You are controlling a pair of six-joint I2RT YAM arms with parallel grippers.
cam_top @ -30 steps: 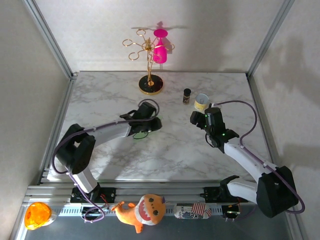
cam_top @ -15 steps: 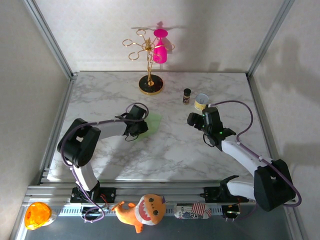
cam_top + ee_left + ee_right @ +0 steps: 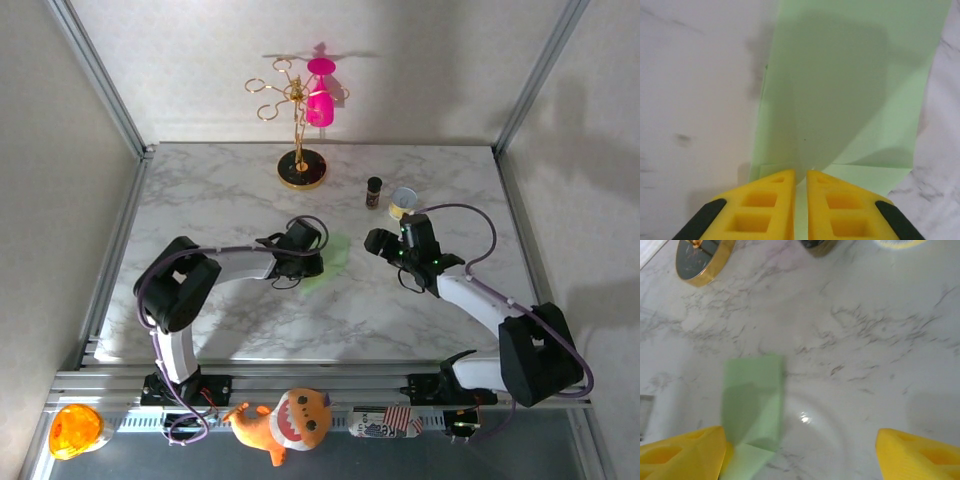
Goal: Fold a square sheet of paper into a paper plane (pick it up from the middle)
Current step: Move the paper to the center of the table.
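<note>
The left gripper (image 3: 305,266) is now sitting further toward the table (image 3: 220,200) centre than half a second ago, and the square sheet of paper (image 3: 330,262) has moved with it. The right gripper (image 3: 378,243) is now closer to the sheet. The left gripper (image 3: 800,175) is nearly closed, just over the folded sheet (image 3: 850,90), holding nothing. The right gripper (image 3: 800,455) is standing wide open, holding nothing, with the sheet (image 3: 752,390) lying on the table beside its left finger. A small cup (image 3: 403,203) and a dark jar (image 3: 374,191) are standing further back; their contents cannot be determined.
</note>
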